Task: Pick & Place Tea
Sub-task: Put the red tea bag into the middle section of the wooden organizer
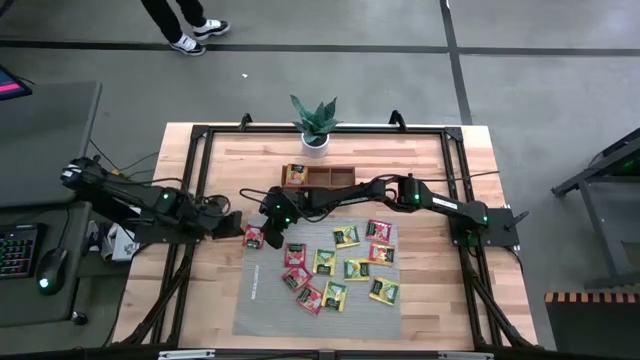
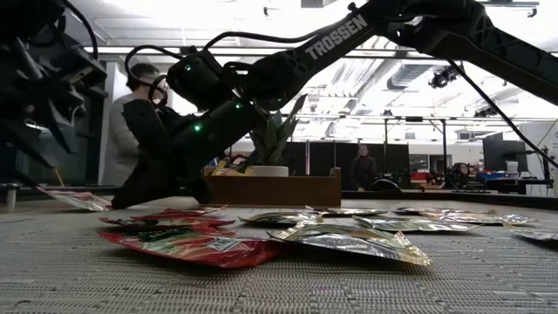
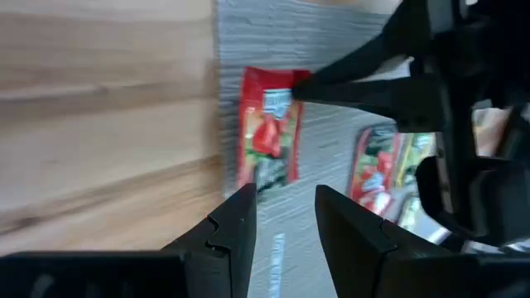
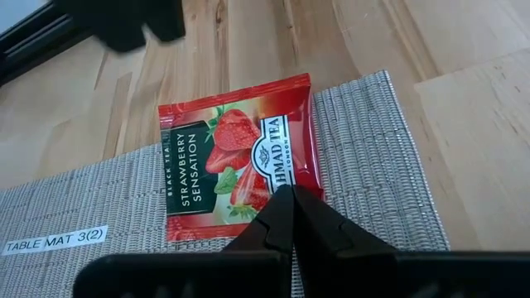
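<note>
**Entry: red tea sachet at the mat's corner, two grippers on it**

Item: one red strawberry sachet [image 4: 238, 168], lying flat on the corner of the grey ribbed mat [image 4: 83, 207], one edge reaching just onto the wooden tabletop [image 1: 215, 290]. Most of the rest of the tea [image 1: 345, 268] lies scattered over the mat; the wooden tray [image 1: 320, 177] sits beyond it, near the potted plant [image 1: 314, 122].

Right gripper [image 4: 291, 197]: I read its jaws as fully closed, tips pressed together at the sachet's near edge. Whether they pinch foil or merely pin it I cannot tell.

Left gripper [image 3: 281, 203]: jaws narrowly parted, empty, just short of the sachet's other end.

Handling note, my judgement: the sachet is thin and slippery on the ribbed weave. I would keep the right tip steadying it and bring the left jaws low along the overhanging edge, closing only once one finger is under the foil. A fast approach risks pushing it off the mat.

View differences: the right wrist view alone gives the label legibly. The left wrist view shows the gap between the left jaws. The high view places both arms meeting at the mat's corner. The low view shows a person [image 2: 131, 122] standing behind the tabletop.
</note>
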You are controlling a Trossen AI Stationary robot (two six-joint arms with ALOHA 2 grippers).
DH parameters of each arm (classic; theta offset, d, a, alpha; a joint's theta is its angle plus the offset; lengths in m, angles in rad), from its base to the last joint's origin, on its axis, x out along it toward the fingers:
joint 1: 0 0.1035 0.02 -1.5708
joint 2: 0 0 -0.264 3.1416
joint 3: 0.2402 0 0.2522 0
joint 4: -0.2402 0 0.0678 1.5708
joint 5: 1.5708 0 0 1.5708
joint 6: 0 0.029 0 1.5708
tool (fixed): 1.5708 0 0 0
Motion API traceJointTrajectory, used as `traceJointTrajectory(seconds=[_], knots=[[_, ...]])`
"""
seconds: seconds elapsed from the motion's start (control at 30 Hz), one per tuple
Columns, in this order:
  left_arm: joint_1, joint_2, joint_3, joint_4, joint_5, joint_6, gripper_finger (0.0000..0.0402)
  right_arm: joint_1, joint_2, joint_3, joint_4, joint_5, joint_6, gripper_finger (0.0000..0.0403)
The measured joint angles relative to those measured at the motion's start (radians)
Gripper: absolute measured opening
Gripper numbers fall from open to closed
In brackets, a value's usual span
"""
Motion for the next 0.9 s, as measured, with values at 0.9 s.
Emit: traceJointTrajectory(seconds=[0.9], knots=[[0.0, 0.025, -0.062, 0.028, 0.092, -0.091, 0.0124, 0.001, 0.001, 0.0, 0.006, -0.036, -0.021, 0.0]])
